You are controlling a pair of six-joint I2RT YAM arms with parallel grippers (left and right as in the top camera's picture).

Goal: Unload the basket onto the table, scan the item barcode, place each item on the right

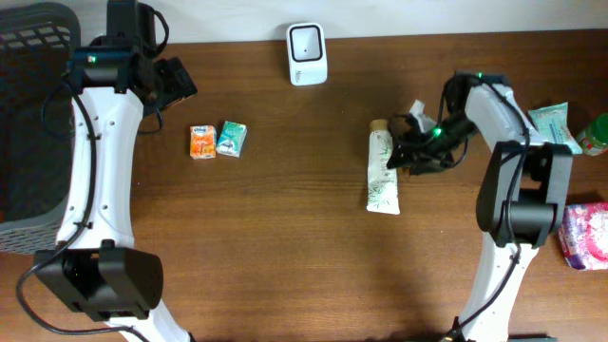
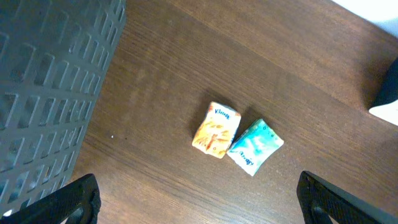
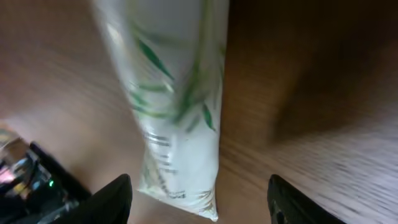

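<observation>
Basket [image 2: 50, 81] is cut off at left; left gripper [image 2: 200, 202] is spread wide above orange packet [image 2: 216, 129] and teal packet [image 2: 255, 147]. Scanner [image 1: 307, 54] is shown whole only overhead. Tube [image 1: 382, 171], blurred in the wrist view, is seen lying on the table [image 1: 285, 237] between right gripper's [image 3: 199, 199] parted fingers, clear of both.

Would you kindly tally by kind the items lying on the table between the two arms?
Packets: 2, orange packet and teal packet
Tubes: 1, white tube
Scanners: 1, white scanner
Total: 4
</observation>
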